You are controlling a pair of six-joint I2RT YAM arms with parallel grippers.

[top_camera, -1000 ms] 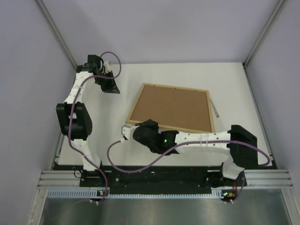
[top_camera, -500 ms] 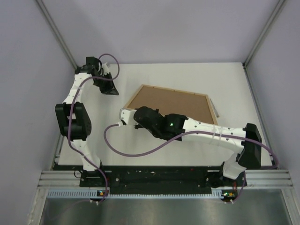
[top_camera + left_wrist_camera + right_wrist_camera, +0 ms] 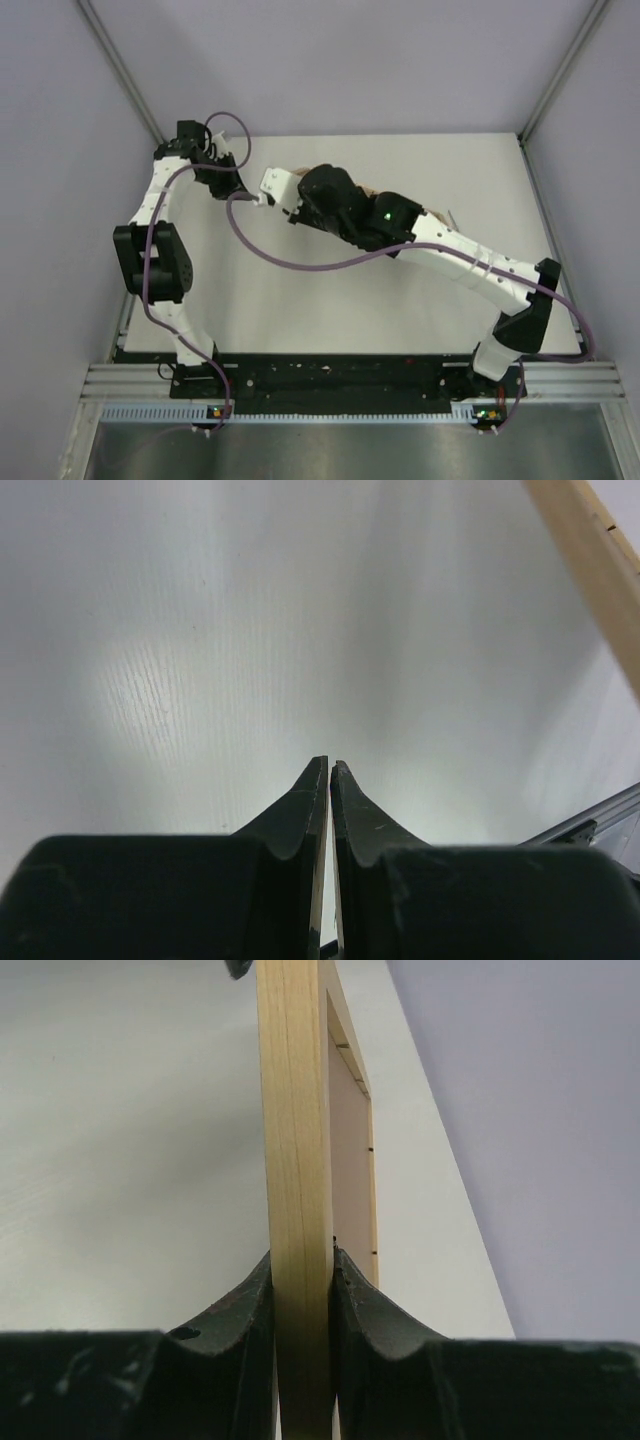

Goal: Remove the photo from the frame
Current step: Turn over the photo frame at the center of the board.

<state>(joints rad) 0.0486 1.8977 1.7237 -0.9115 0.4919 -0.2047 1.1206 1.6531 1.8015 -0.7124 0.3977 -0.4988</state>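
My right gripper point(image 3: 302, 1260) is shut on the frame point(image 3: 298, 1160). It pinches the light-wood edge, which stands upright between the fingers. The pale back panel shows to the right of that edge. In the top view the right arm reaches toward the back centre of the table with its gripper point(image 3: 298, 195), and the frame is mostly hidden beneath it. My left gripper point(image 3: 220, 182) hangs at the back left, shut on nothing point(image 3: 329, 765). A strip of the frame's wood point(image 3: 590, 560) crosses the upper right of the left wrist view. The photo is hidden.
The white table point(image 3: 330, 300) is enclosed by grey walls on three sides. A metal rail point(image 3: 350, 385) carrying both arm bases runs along the near edge. A thin grey strip point(image 3: 455, 218) lies at the right, by the frame's far end.
The right arm has lifted the frame from lying flat, back side up, and swung it up and toward the back, so it now stands on edge. The left gripper barely moved.
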